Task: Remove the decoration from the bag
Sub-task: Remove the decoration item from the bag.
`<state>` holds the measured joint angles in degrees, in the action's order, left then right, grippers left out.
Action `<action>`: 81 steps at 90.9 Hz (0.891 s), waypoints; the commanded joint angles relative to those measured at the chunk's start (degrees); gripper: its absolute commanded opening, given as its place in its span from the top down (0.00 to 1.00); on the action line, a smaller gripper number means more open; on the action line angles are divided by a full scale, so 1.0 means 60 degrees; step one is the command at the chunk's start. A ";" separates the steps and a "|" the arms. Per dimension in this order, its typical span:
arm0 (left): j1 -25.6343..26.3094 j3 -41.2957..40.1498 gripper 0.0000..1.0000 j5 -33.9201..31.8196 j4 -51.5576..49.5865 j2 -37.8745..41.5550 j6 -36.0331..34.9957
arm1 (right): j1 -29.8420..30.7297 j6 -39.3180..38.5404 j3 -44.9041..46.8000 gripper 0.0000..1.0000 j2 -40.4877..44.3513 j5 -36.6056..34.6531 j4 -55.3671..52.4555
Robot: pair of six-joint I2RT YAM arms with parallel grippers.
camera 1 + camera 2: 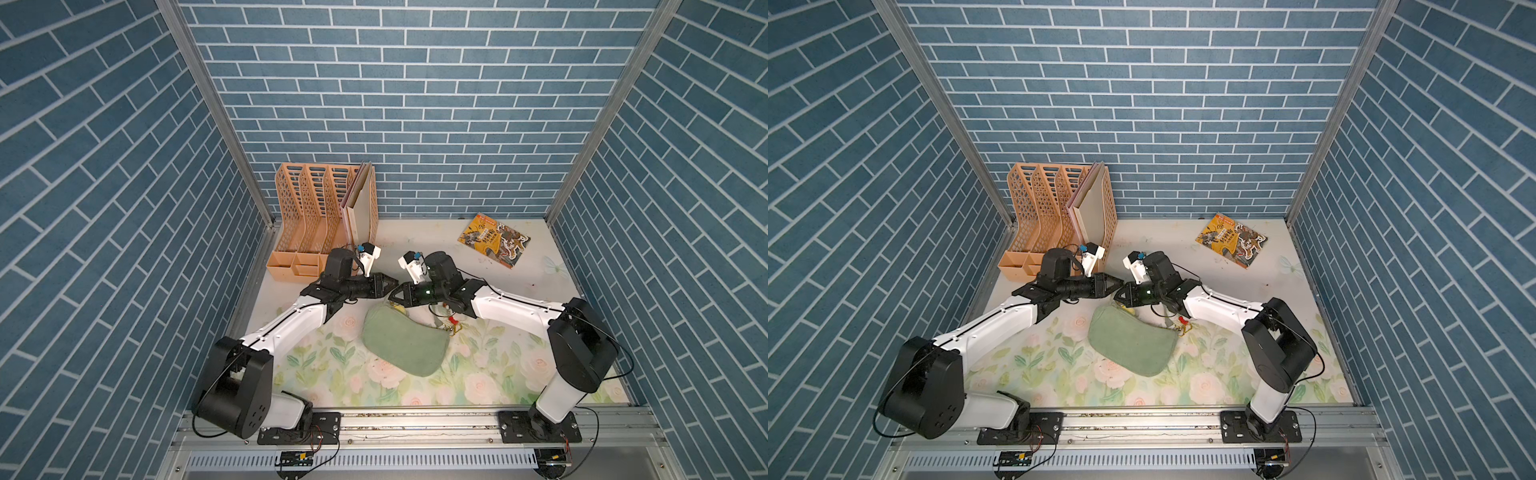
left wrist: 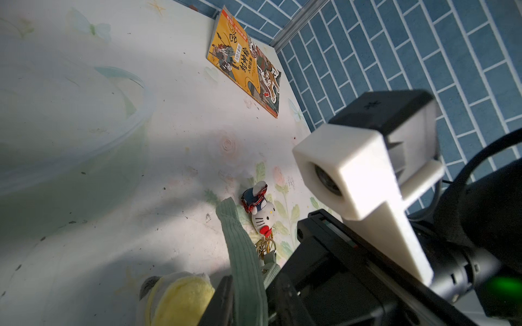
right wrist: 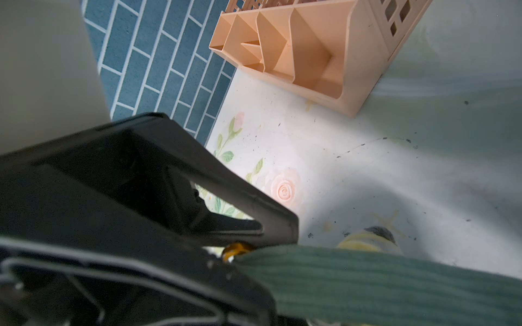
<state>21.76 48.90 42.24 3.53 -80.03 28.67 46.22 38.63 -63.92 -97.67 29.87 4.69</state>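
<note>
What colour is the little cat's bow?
Red. The cat charm's bow shows best in the left wrist view.

Lab test booth: blue brick-print panels [image 1: 395, 104], aluminium frame rail [image 1: 415, 424], floral mat [image 1: 340, 374].

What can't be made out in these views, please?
Left tool: right wrist view, blurred close-up; open or shut unclear.
Cat charm: gold clasp partly behind the green strap in the left wrist view; attachment unclear.
Yellow plush: cut off by that view's bottom edge.
Right tool: in both top views its tip overlaps the left tool; grip hidden.
</note>
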 commanded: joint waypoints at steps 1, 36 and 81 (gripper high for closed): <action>0.0314 0.0087 0.67 0.1254 0.0660 0.0182 0.0167 | -0.0033 -0.0044 0.0082 1.00 0.0076 -0.0478 -0.0119; 0.0219 0.0572 0.58 0.0765 -0.0834 0.0211 -0.0975 | -0.0027 -0.0067 0.0301 1.00 0.0068 -0.0406 -0.0085; 0.0514 -0.2950 0.26 -0.2438 0.1558 0.3579 -0.2723 | -0.0229 -0.0315 0.0236 1.00 0.0358 -0.0512 -0.0405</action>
<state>22.96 35.62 37.06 8.54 -63.42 21.37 45.36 38.54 -62.08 -97.38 27.18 3.40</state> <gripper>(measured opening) 0.735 0.101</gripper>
